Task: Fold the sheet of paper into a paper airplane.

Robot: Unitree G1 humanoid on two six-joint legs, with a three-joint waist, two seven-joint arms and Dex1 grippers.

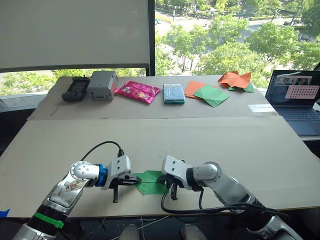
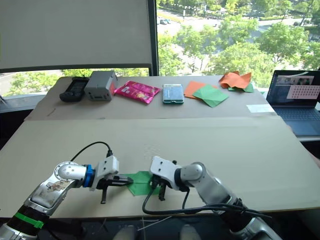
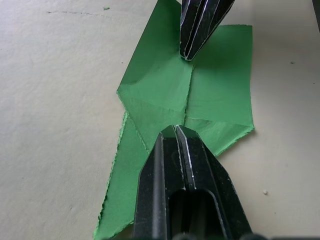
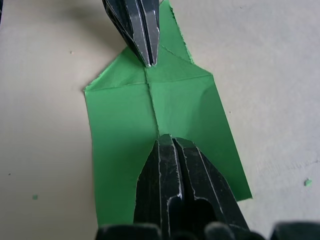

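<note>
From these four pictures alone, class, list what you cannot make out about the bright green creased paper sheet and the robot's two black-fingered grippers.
- Part of the bright green creased paper sheet: in the left wrist view, the left gripper covers it; the bottom edge cuts off its torn end.
- The sheet's near end in the right wrist view: under the right gripper.
- Whether either fingertip presses the paper or hovers above it: cannot be told.
- Fold layers underneath: hidden by the top flaps.
</note>
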